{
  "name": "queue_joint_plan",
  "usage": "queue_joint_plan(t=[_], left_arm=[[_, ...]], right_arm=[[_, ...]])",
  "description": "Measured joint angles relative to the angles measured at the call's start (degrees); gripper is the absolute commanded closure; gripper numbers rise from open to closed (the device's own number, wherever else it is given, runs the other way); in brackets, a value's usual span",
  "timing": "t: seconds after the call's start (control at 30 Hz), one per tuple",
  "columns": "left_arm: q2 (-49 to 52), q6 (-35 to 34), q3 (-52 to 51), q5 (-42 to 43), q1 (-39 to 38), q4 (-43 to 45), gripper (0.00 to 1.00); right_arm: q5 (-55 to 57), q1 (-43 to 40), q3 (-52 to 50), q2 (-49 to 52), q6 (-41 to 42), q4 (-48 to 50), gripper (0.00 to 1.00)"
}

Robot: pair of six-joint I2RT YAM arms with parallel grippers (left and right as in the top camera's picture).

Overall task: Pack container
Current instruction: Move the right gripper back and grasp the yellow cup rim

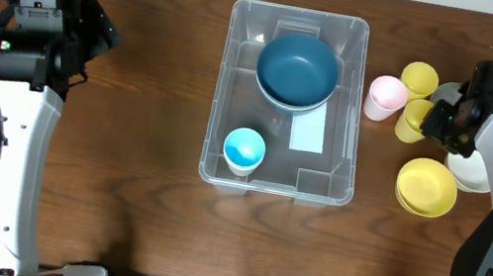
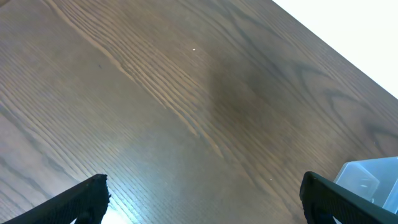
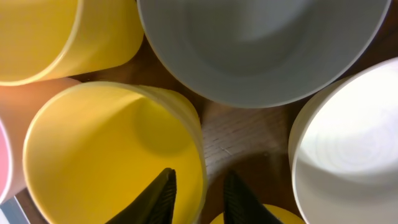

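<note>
So the right hand (image 3: 198, 198) is only slightly parted and holds nothing. Its fingers straddle the wall of a round yellow plastic cup (image 3: 118, 155), one inside the rim and one outside, with a sliver of gap on either side. That cup stands on the brown wooden desk (image 1: 146, 141), just right of the large clear plastic rectangular container (image 1: 223, 84), about level with its middle.

It's crowded in there. A pale grey round bowl (image 3: 261, 50) and a white round bowl (image 3: 348, 149) sit on the side away from the container. A second yellow cup (image 3: 62, 37) is toward its far end, and a pink plastic cup (image 1: 386, 96) is wedged between the yellow cups and the container wall.

My take is to sink a bit lower so more wall gets pinched, squeeze gently since thin plastic probably flexes, then lift straight up before heading left.

Inside the container, a dark blue round bowl (image 1: 298, 69) fills the far end and a small light blue cup (image 1: 245, 148) sits in the near-left corner. The near-right floor looks like the free spot.

The left hand (image 2: 205, 205) is well left of the container, spread wide and empty.
</note>
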Motion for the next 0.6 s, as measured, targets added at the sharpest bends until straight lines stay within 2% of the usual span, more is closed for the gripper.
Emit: queue_joint_plan(t=[0.2, 0.6], left_arm=[[0.00, 0.00, 0.00, 0.00, 0.00, 0.00, 0.02], [0.00, 0.00, 0.00, 0.00, 0.00, 0.00, 0.02]], right_arm=[[0.00, 0.00, 0.00, 0.00, 0.00, -0.13, 0.99], [-0.33, 0.00, 0.26, -0.17, -1.14, -2.47, 0.99]])
